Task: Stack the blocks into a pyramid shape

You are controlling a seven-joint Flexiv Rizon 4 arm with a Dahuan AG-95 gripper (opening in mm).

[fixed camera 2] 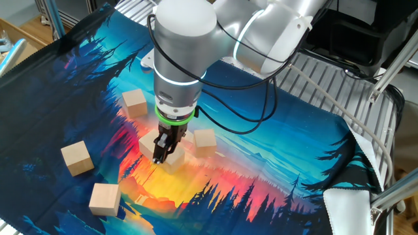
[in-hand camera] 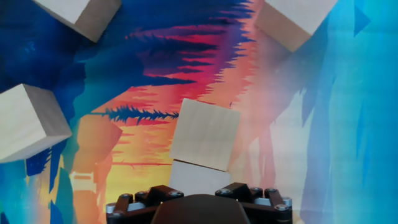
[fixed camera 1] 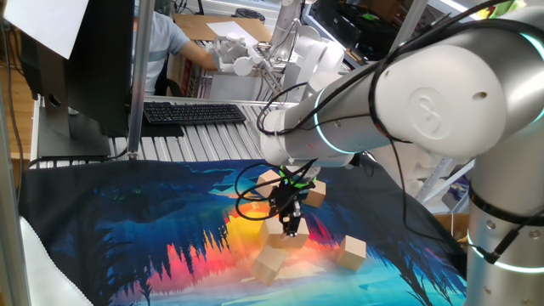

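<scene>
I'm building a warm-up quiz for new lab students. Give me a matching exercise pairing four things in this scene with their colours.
Things:
1. keyboard
2. blocks
3. cloth
4. arm

Colours:
a. light tan
b. silver-grey
c. black
d. blue with orange

Pairs: 1-c, 2-a, 3-d, 4-b

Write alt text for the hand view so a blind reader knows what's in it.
Looking down past the gripper, two light wooden blocks lie just ahead of its fingers on a colourful forest-print cloth. Three more blocks sit cut off at the upper-left, left and upper-right edges.
</scene>
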